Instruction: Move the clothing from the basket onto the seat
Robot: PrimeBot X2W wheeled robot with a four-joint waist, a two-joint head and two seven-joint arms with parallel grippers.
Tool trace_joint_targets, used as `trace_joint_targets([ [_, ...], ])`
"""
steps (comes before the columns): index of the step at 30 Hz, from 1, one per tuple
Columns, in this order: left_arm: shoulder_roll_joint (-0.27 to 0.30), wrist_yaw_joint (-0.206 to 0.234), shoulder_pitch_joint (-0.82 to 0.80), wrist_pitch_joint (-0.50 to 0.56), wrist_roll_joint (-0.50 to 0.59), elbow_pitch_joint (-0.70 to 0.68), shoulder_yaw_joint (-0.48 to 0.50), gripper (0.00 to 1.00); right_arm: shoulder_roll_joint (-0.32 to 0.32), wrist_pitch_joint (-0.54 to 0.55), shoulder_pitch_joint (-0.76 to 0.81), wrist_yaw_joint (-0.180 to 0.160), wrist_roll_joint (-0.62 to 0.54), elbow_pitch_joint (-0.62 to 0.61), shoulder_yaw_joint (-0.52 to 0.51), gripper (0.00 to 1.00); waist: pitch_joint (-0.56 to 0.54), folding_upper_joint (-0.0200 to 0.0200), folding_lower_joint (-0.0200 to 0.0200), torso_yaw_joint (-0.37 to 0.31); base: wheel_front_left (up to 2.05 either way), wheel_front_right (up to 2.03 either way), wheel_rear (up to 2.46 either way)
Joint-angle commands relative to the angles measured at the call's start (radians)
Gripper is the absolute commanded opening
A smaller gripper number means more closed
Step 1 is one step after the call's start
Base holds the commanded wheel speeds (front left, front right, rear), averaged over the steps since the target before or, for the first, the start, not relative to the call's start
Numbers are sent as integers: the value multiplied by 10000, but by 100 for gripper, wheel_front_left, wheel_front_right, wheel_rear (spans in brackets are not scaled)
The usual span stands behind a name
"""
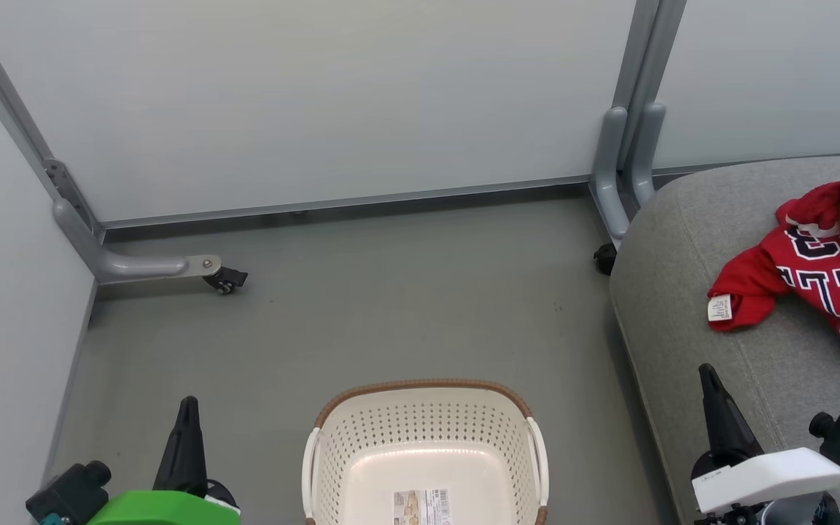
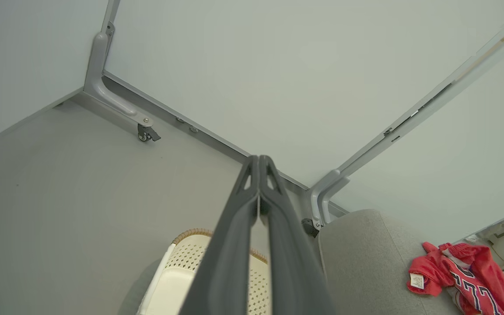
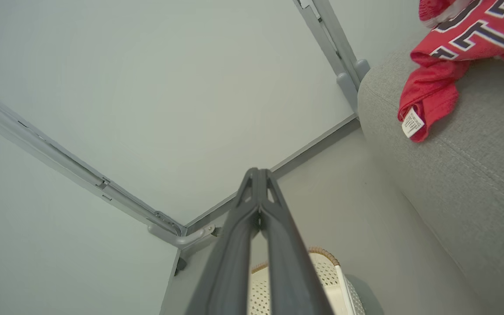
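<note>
Zero garments in the visible part of the basket: bare cream floor, label sticker exposed. Judge the transfer as most likely complete and carry out a closing check.

1. Locate the clothing on the grey seat, at the right of the head view, well apart from the basket and back from the seat's rounded corner.
2. Note both claws pressed together and gripping nothing: left claw over the floor left of the basket, right claw in front of the seat's near-left part.
3. Hold the claws together and avoid sweeping the right claw across the fabric, to prevent snagging a fold and dragging the heap toward the edge.
4. Check beyond the right frame edge before signing off: part of the heap cut off there.

Read the heap's long axis as slanting from the white care tag at the near-left end toward the far right. Take the jersey lettering as inverted in the head view, letter tops probably facing the robot.
</note>
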Motion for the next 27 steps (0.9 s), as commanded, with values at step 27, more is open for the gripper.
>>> trace_joint_targets([
  [27,137,-202,-892,879,-3537,154,519,0,-151,872,-761,-4,3489,364,-313,0,150,0,0,-79,0,0,0],
])
